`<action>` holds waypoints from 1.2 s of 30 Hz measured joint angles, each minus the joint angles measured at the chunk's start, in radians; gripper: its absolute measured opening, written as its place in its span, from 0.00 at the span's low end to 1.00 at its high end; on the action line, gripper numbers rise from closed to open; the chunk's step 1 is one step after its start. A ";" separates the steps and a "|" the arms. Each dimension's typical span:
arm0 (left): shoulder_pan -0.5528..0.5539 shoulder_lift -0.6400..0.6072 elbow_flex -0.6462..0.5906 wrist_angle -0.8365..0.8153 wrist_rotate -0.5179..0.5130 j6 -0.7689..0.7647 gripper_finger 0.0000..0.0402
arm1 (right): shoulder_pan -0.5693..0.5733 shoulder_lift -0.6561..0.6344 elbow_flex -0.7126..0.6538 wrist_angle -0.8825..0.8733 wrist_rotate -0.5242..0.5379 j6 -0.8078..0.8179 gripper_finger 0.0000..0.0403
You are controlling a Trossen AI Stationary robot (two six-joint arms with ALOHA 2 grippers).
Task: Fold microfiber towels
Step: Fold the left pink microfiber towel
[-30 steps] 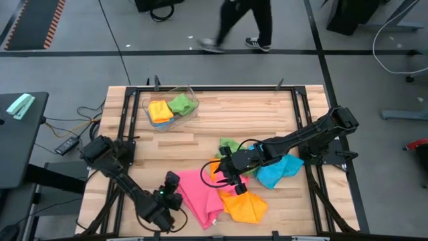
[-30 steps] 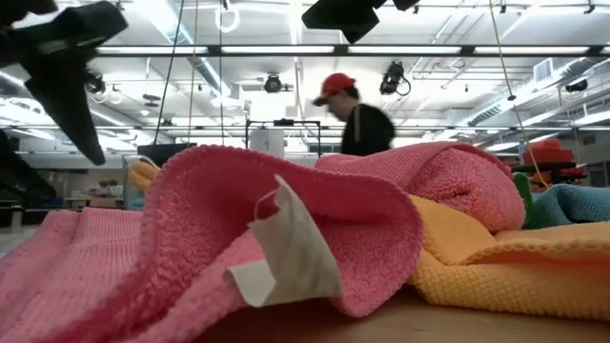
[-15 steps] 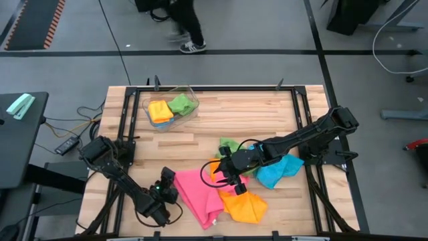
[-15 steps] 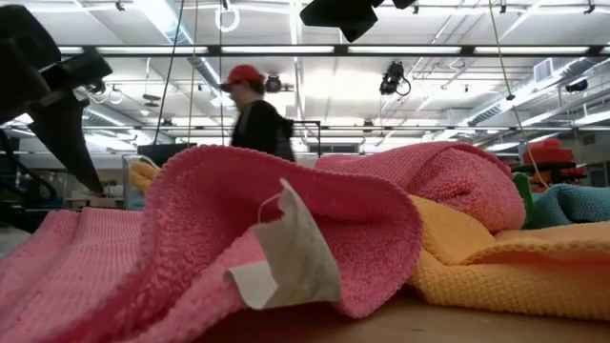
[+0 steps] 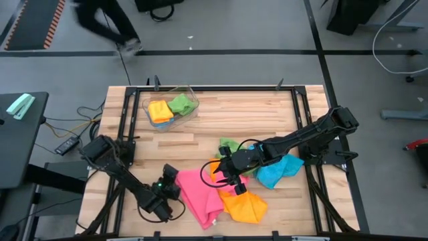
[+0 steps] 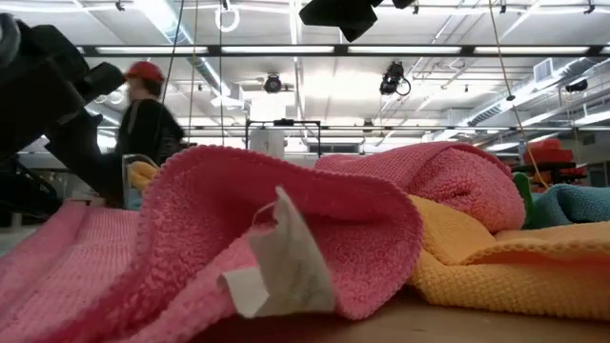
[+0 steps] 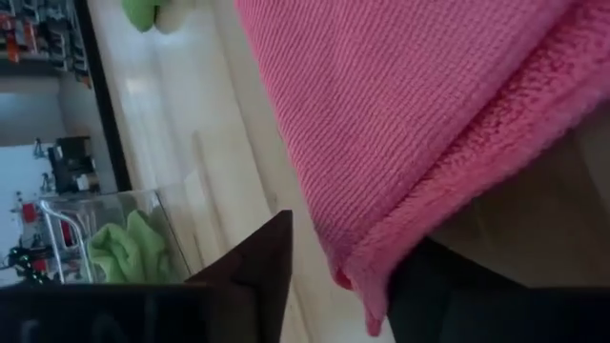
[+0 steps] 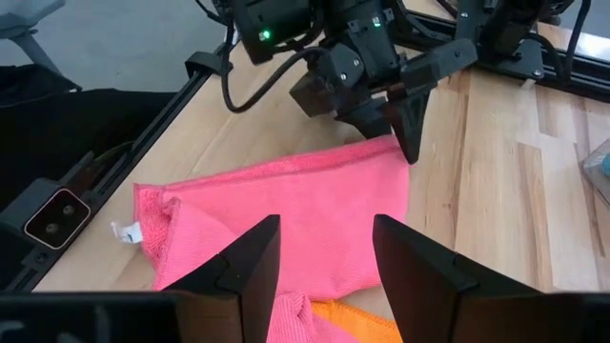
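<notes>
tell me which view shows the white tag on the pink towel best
The low view: the white tag hangs large and close from the pink towel. The right wrist and high views show it tiny; the left wrist view doesn't show it.

Pale wooden plank table (image 5: 234, 114) in a black metal frame, carrying loose cloths and a bin.

A clear plastic bin (image 5: 189, 100) stands near the far left corner of the table, with a folded orange-yellow cloth (image 5: 159, 110) and a green cloth (image 5: 179, 103) inside it. Toward the near edge, a pink microfiber towel (image 5: 197, 194) lies partly folded on the boards, a white care tag (image 6: 286, 262) showing at its edge. Just beside it an orange-yellow microfiber towel (image 5: 246, 206) lies crumpled. Farther right sits a blue microfiber towel (image 5: 277, 171), bunched up, with a green microfiber towel (image 5: 228, 144) peeking out nearby.
</notes>
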 joint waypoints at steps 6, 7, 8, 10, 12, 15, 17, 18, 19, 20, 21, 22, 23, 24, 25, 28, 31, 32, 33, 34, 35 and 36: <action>0.059 0.000 0.000 -0.005 -0.003 0.046 0.16 | 0.000 0.000 0.000 0.001 0.000 0.001 0.44; 0.067 0.000 0.000 -0.006 -0.003 0.077 0.11 | 0.000 0.000 0.000 0.001 0.000 0.002 0.44; 0.074 0.000 0.000 -0.005 -0.004 0.110 0.06 | 0.000 0.000 0.000 0.000 0.000 0.005 0.44; 0.085 0.000 0.000 -0.006 -0.021 0.186 0.03 | 0.000 0.000 0.000 0.000 0.000 0.007 0.44; 0.080 0.000 0.000 -0.002 -0.105 0.269 0.03 | 0.000 0.000 0.000 0.000 0.000 0.007 0.44; 0.049 0.000 0.000 0.035 -0.243 0.455 0.02 | 0.000 0.000 0.000 -0.009 0.000 0.007 0.44; 0.023 0.000 0.000 0.071 -0.267 0.616 0.02 | 0.000 0.000 0.000 -0.022 0.000 0.003 0.44; 0.011 0.000 0.000 0.092 -0.267 0.691 0.03 | 0.000 -0.001 0.000 -0.027 0.000 0.000 0.44; -0.001 0.000 0.000 0.120 -0.268 0.762 0.03 | 0.000 -0.001 0.000 -0.029 0.000 0.000 0.44; -0.012 0.000 0.000 0.151 -0.269 0.825 0.03 | 0.000 -0.002 0.000 -0.029 0.003 -0.003 0.44; -0.024 0.000 0.000 0.181 -0.270 0.892 0.03 | 0.000 -0.002 0.000 -0.029 0.008 -0.005 0.44; -0.035 0.000 0.000 0.210 -0.273 0.962 0.03 | -0.001 -0.002 0.000 -0.029 0.010 -0.007 0.44; -0.047 0.000 0.000 0.233 -0.283 1.030 0.02 | -0.001 -0.002 0.000 -0.029 0.010 -0.004 0.44; -0.057 0.000 0.000 0.254 -0.293 1.095 0.02 | -0.001 -0.002 0.000 -0.028 0.011 0.004 0.44; -0.066 0.000 0.000 0.273 -0.300 1.154 0.02 | -0.003 0.003 0.000 -0.018 0.011 0.014 0.44; -0.082 0.000 0.000 0.322 -0.302 1.298 0.04 | -0.019 0.036 0.001 0.003 0.009 0.061 0.44; -0.090 0.000 0.000 0.373 -0.303 1.412 0.08 | -0.040 0.101 -0.001 0.001 0.002 0.102 0.44; -0.091 0.000 0.000 0.390 -0.303 1.445 0.09 | -0.047 0.121 -0.001 0.006 0.002 0.110 0.44; -0.091 0.000 0.000 0.410 -0.304 1.475 0.09 | -0.058 0.141 -0.002 0.013 0.002 0.120 0.44; -0.091 0.000 0.000 0.432 -0.303 1.502 0.10 | -0.068 0.158 -0.002 0.036 0.001 0.127 0.44; -0.091 0.000 0.000 0.449 -0.303 1.515 0.09 | -0.079 0.175 -0.002 0.051 -0.004 0.132 0.45; -0.091 0.000 0.000 0.468 -0.304 1.523 0.09 | -0.094 0.192 -0.001 0.067 -0.015 0.138 0.45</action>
